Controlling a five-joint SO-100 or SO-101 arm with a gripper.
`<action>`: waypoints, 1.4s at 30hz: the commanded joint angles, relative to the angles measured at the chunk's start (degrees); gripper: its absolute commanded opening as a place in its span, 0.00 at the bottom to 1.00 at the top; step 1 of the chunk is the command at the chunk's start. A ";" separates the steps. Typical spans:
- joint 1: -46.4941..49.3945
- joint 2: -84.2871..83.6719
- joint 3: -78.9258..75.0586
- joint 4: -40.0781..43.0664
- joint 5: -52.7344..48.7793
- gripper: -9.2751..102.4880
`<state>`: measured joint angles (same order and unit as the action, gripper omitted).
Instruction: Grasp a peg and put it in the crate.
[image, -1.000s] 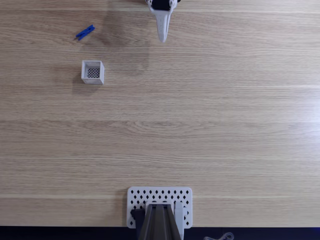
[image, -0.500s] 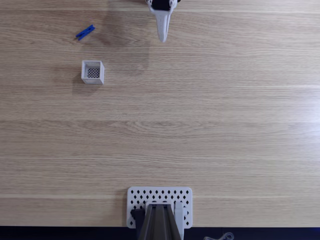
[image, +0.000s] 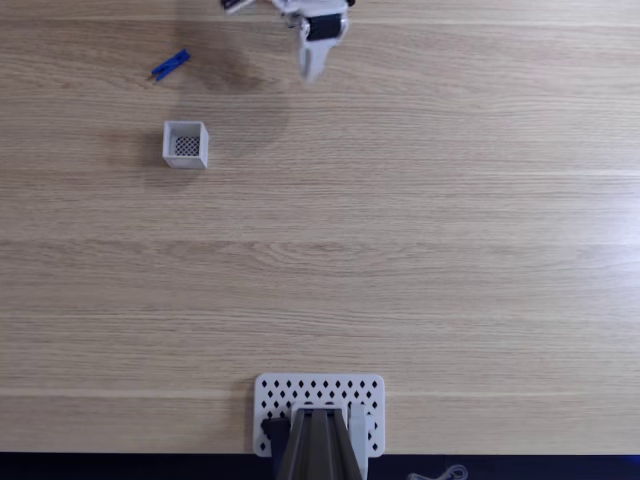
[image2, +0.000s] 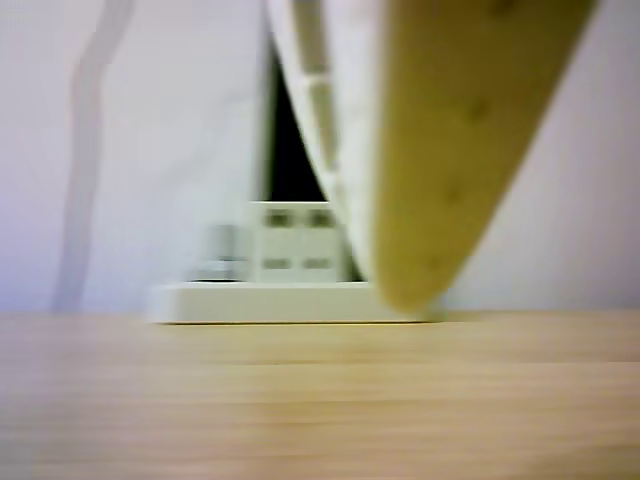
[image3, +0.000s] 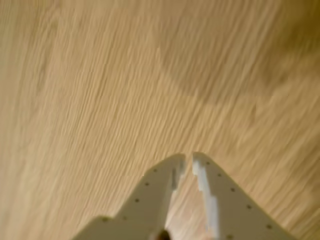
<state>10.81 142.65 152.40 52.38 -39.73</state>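
Bare wood tabletop (image: 420, 250) — arm at top edge of the fixed view, its fingers (image: 311, 72) pointing down-frame, nearly closed on nothing in the wrist view. Crate (image: 186, 144) sits left and below them. Peg (image: 170, 65) lies well left of the fingers — long axis diagonal, just above the crate, not yet grasped.

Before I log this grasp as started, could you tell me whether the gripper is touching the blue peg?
Apart. In the fixed view, the gripper sits well to the right of the peg, with bare table between them.
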 joint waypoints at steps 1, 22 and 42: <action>11.43 -10.55 -16.61 -1.05 -12.66 0.08; 39.90 -32.17 -6.68 -49.57 -55.46 0.08; 41.48 -37.62 -7.03 -45.97 -58.80 0.23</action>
<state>51.77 104.41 147.13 5.19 -98.17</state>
